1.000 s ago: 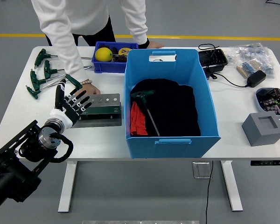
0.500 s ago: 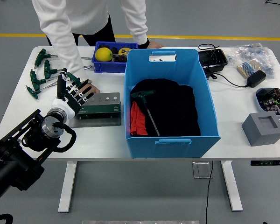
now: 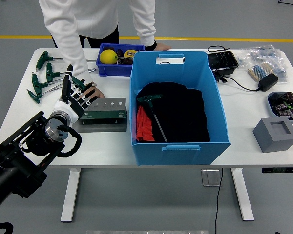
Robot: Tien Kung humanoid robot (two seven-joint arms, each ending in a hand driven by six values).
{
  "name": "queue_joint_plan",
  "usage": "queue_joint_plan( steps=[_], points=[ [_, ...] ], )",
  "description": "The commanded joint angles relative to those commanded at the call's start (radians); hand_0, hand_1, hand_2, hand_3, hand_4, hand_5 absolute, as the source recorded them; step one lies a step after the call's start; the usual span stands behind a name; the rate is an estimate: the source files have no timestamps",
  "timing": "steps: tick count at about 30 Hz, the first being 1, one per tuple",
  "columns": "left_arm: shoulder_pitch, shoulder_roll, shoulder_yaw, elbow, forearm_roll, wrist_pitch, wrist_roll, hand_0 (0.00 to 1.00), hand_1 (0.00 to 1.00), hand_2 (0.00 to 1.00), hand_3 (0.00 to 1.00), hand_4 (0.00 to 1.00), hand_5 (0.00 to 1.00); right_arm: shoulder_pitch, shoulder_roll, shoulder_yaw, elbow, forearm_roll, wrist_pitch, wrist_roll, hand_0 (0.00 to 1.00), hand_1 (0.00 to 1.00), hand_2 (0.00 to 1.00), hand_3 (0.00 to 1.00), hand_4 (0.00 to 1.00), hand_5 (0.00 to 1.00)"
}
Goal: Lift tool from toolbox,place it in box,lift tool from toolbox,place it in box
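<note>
A grey-green toolbox rack (image 3: 103, 113) with a row of holes lies left of the big blue box (image 3: 176, 105). Inside the box a green T-handle tool (image 3: 154, 113) rests on black and red cloth. Several more green T-handle tools (image 3: 45, 78) lie at the table's far left. My left hand (image 3: 77, 96) hovers over the rack's left end, fingers closing around a green T-handle tool's handle. A person's hand (image 3: 94, 90) rests on the table just behind it, touching the rack's far left corner.
A small blue bin (image 3: 116, 59) with a yellow ball stands behind the rack. Right of the box are a black tray, a power adapter (image 3: 266, 81) with cable, bagged parts, a circuit board and a grey block (image 3: 276, 134).
My left hand has moved forward and slightly right over the rack's left end, closer to the person's hand. The person's hand has stayed put.
</note>
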Motion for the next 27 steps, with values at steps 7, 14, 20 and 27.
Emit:
queue_joint_plan(
  steps=[7, 14, 20, 27],
  points=[
    [0.002, 0.009, 0.002, -0.034, -0.002, 0.000, -0.001, 0.313, 0.356, 0.435, 0.471, 0.998, 0.323, 0.000, -0.001, 0.013, 0.000, -0.013, 0.000, -0.001, 0.711, 0.696, 0.763, 0.615, 0.824, 0.760],
    [0.004, 0.020, -0.005, -0.083, -0.005, 0.000, 0.008, 0.308, 0.341, 0.420, 0.449, 0.998, 0.278, -0.001, -0.001, 0.022, 0.000, -0.021, 0.000, -0.002, 0.711, 0.696, 0.762, 0.616, 0.825, 0.757],
    [-0.004, 0.036, -0.025, -0.128, -0.014, 0.000, 0.020, 0.300, 0.332, 0.415, 0.438, 0.954, 0.224, -0.001, -0.002, 0.027, 0.000, -0.026, 0.000, -0.002, 0.711, 0.696, 0.763, 0.616, 0.825, 0.757],
    [-0.027, 0.066, -0.043, -0.184, -0.013, 0.000, 0.034, 0.291, 0.308, 0.400, 0.414, 0.851, 0.208, -0.003, -0.001, 0.041, 0.000, -0.039, -0.001, -0.004, 0.711, 0.696, 0.763, 0.615, 0.826, 0.756]
  ],
)
